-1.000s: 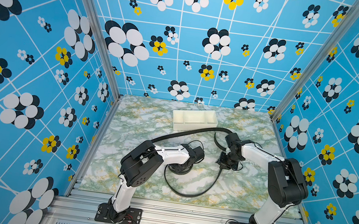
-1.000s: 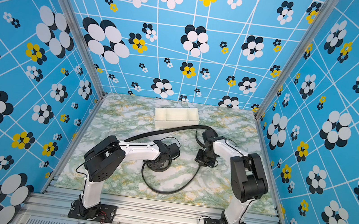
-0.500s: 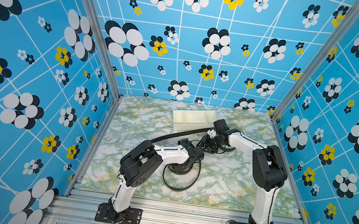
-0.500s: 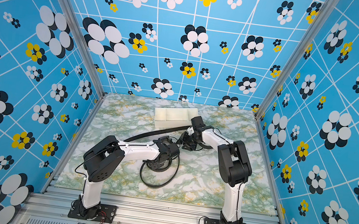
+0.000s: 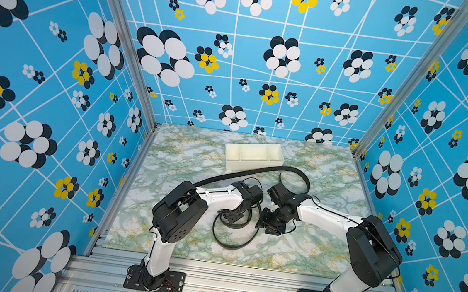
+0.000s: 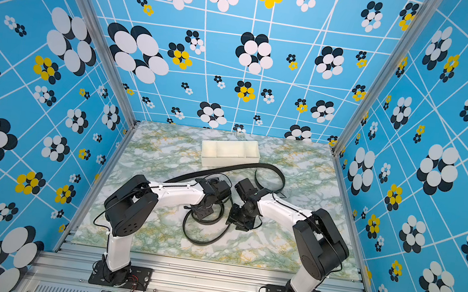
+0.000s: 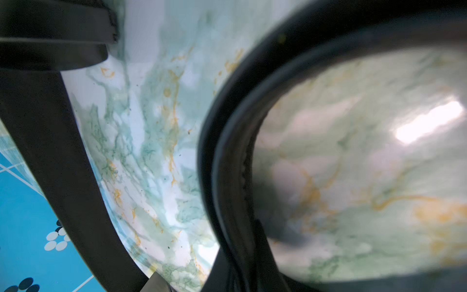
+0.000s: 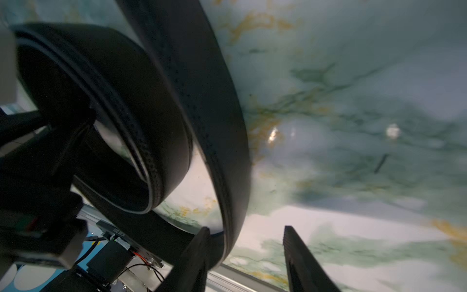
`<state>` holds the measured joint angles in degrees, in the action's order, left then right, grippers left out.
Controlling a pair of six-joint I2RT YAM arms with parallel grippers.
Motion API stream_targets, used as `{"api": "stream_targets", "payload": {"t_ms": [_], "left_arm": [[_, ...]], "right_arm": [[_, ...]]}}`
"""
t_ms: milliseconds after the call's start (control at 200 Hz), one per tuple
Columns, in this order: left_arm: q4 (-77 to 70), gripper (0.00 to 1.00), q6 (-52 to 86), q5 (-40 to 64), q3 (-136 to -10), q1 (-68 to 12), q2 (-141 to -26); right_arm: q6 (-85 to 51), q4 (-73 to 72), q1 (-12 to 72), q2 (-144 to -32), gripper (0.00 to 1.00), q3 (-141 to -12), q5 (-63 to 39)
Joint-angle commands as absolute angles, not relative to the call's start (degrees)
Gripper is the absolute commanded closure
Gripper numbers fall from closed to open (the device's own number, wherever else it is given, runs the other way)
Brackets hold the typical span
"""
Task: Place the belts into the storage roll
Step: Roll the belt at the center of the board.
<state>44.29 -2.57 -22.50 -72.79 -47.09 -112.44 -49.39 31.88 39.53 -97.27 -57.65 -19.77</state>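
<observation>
The right gripper (image 8: 246,228), clamped a second ago, is now being closed again beside the coiled belt (image 8: 222,141). The wide loop is being gathered into tighter rings mid-counter (image 5: 305,248). The left gripper (image 5: 232,216) is being kept pinched on that coil. The storage roll (image 5: 250,165) is being left empty, and the second belt (image 5: 288,168) is lying just beside it. Winding is judged unfinished.

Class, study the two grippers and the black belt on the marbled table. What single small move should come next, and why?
Probably close the right gripper on the belt. Its jaws stand open, with the loose outer strap running right beside one finger. The left gripper appears shut on the inner turns, so taking hold of the wide outer loop would let it be wound in tighter.
</observation>
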Motion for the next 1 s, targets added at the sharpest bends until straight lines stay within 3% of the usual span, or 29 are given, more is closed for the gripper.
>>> {"api": "stream_targets", "payload": {"t_ms": [0,90,170,335,500,739,999], "left_arm": [[46.4,1.0,-2.01,-12.37,-70.58,-47.68,-115.44],[46.67,1.0,-2.28,-12.89,-70.66,-47.55,-115.13],[46.76,1.0,-2.63,-13.45,-70.41,-47.7,-114.49],[45.45,1.0,-2.49,-12.19,-69.97,-51.26,-112.68],[44.61,1.0,-0.92,-11.07,-71.66,-56.9,-114.13],[43.86,1.0,2.16,-10.23,-74.85,-58.93,-117.9],[42.9,1.0,4.04,-10.2,-75.98,-58.45,-119.23]], "right_arm": [[-52.54,30.86,41.65,-100.82,0.58,-59.42,-16.55],[-52.93,34.43,41.42,-101.26,0.89,-58.54,-12.34],[-50.6,39.17,40.05,-99.44,1.0,-57.5,-7.4],[-40.12,42.48,32.83,-96.93,1.0,-58.21,-2.49],[-32.08,40.77,28.89,-101.26,1.0,-65.66,-2.21],[-34.53,32.81,26.58,-110.04,1.0,-72.46,-17.14],[-44.32,21.0,26.0,-110.43,0.64,-67.79,-33.59]]}}
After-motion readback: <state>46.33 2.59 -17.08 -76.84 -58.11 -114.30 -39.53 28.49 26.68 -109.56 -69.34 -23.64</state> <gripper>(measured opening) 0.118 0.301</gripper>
